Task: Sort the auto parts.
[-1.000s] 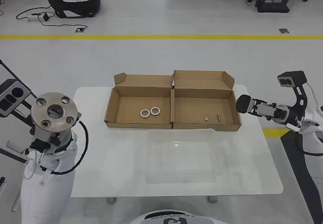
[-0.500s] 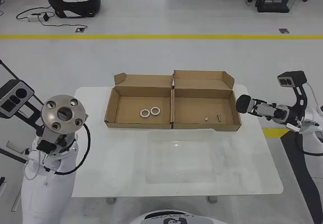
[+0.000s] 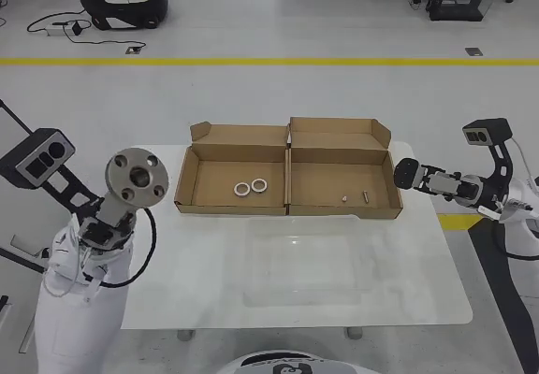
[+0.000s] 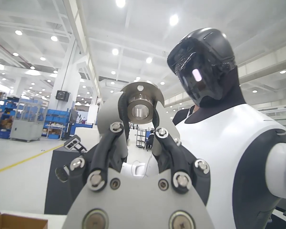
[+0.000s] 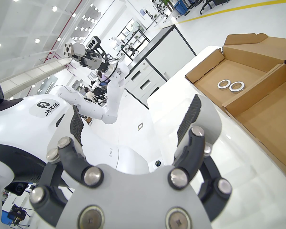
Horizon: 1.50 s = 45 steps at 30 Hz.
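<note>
Left gripper (image 4: pixel 139 107) is clamped on a metal flange (image 3: pixel 137 176), its fingers pinching the short neck. The round plate faces up and tilts a bit toward the boxes. The flange is held high, near the left edge of the table (image 3: pixel 185 280).

The left box (image 3: pixel 209 182) lies just to the flange's right, on the far half of the table, and has two rings (image 3: pixel 250 187) in it. The right box (image 3: pixel 316 182) butts against it farther right and holds two small bolts (image 3: pixel 354 197). A clear tray (image 3: pixel 302 266) sits on the near side of both boxes.

Right gripper (image 5: pixel 133 115) has its fingers apart and holds nothing. It hangs off the table's right end, beside the right box.

The key relation is that both boxes lie to the right of the held flange, with the left box nearest, and the left arm is the one carrying it. The likely move is a short carry right and away, then down. The flange's axis is close to vertical, so the wrist probably has to turn over to set it down. Which box is the target can't be told, since neither holds a like part.
</note>
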### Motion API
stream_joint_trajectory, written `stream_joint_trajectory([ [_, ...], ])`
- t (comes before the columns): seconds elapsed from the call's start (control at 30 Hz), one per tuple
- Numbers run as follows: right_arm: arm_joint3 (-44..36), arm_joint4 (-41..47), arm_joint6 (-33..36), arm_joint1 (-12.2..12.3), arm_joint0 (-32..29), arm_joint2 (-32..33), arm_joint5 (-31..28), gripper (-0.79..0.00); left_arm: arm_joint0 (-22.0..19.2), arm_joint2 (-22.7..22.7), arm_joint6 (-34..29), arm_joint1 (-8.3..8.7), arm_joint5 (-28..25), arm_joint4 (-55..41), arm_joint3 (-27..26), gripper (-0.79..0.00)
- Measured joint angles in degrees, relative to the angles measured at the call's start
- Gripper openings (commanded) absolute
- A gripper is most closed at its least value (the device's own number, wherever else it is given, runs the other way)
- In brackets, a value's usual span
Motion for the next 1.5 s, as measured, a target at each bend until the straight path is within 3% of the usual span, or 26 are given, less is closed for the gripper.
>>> stream_joint_trajectory([
  [0.37,0.0,0.0,0.0,0.0,0.0,0.0,0.0,0.000,-1.1,1.8,3.1,-0.09,2.6,14.2,2.7,-0.785],
  [0.7,0.0,0.0,0.0,0.0,0.0,0.0,0.0,0.000,-17.1,8.4,3.8,-0.47,8.0,32.8,9.8,-0.785],
  [0.9,0.0,0.0,0.0,0.0,0.0,0.0,0.0,0.000,-23.2,11.5,0.0,-0.19,8.4,45.1,15.3,-0.785],
  [1.27,0.0,0.0,0.0,0.0,0.0,0.0,0.0,0.000,-24.1,15.6,-6.0,1.02,5.3,60.6,20.2,-0.785],
  [1.5,0.0,0.0,0.0,0.0,0.0,0.0,0.0,0.000,-28.0,20.7,-1.2,0.56,8.6,73.5,26.2,-0.785],
])
